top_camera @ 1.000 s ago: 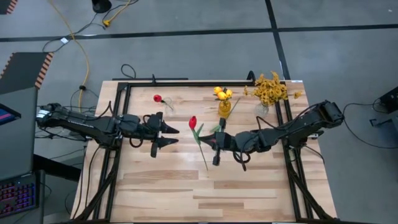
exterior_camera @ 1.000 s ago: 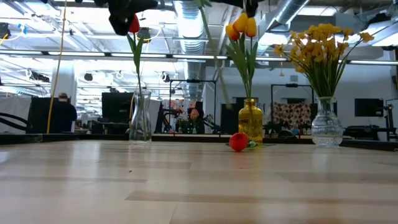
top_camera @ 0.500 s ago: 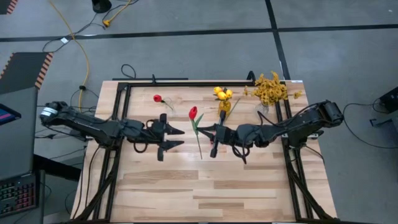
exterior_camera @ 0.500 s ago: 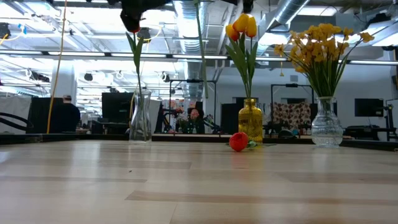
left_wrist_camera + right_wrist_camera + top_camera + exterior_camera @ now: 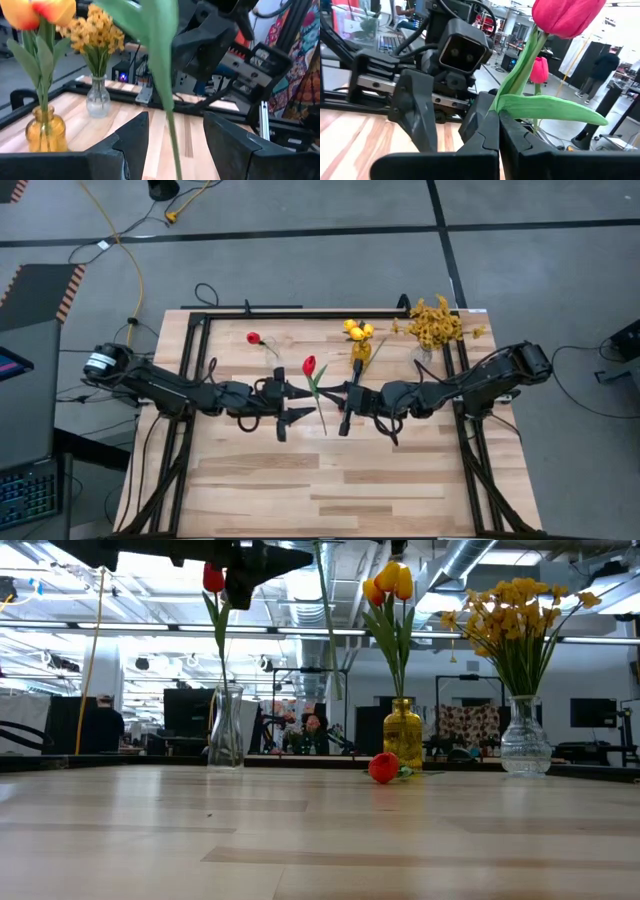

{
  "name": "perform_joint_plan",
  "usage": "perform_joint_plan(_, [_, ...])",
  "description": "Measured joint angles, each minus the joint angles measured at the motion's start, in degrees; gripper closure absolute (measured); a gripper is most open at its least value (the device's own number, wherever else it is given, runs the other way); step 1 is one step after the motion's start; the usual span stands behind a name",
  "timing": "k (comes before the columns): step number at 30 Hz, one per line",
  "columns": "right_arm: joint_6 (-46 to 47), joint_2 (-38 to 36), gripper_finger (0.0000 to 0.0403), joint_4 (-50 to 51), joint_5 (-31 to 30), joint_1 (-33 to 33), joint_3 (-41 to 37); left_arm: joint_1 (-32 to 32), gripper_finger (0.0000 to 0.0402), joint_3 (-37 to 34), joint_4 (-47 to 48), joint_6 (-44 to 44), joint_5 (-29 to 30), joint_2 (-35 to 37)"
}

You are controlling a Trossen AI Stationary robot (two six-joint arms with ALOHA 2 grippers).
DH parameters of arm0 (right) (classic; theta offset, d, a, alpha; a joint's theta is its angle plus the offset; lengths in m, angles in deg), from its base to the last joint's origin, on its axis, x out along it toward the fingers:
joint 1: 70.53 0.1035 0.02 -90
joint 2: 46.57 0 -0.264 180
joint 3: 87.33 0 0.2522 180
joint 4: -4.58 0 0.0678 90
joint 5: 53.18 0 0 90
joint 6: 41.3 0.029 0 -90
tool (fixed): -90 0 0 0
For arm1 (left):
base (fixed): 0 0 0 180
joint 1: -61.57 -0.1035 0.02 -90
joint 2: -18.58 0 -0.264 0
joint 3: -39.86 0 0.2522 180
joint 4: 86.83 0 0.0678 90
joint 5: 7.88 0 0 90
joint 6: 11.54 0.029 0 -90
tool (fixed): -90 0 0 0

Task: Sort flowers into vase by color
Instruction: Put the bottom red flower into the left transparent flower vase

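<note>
Right tool [image 5: 343, 398], mid-frame, clamps the red tulip's [image 5: 309, 365] stem; left tool [image 5: 297, 402], fingers apart, should close squarely around that stem.

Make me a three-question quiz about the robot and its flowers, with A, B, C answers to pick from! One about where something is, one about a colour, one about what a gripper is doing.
1. Where is the red tulip that no gripper holds?
A. lying on the table
B. in the amber vase
C. on the floor

2. What colour are the tulips in the amber vase?
A. red
B. white
C. yellow-orange

3. What is the right gripper doing?
A. hanging open over nothing
B. shut on a red tulip's stem
C. holding a vase

Answers:
1 A: it lies flat on the wooden table, near the back edge.
2 C: yellow-orange tulips rise from that vase.
3 B: the right wrist view shows its fingers closed on the held red tulip, at the stem.
</note>
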Motion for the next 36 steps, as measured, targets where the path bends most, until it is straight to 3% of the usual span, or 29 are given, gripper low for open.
perform_joint_plan(6, [-1.3,0.0,0.0379,-0.1,0.0,0.3,0.0,-0.2,0.0226,0.0,-4.4,0.8,0.0,-2.0])
perform_joint_plan(21, [-1.5,0.0,0.0379,-1.0,3.2,0.4,0.0,-0.7,0.0231,0.0,-5.0,0.8,0.4,-2.0])
perform_joint_plan(36, [-1.2,0.0,0.0379,-2.2,3.2,0.3,0.0,-0.7,0.0371,0.0,-5.0,0.8,-1.0,-2.0])
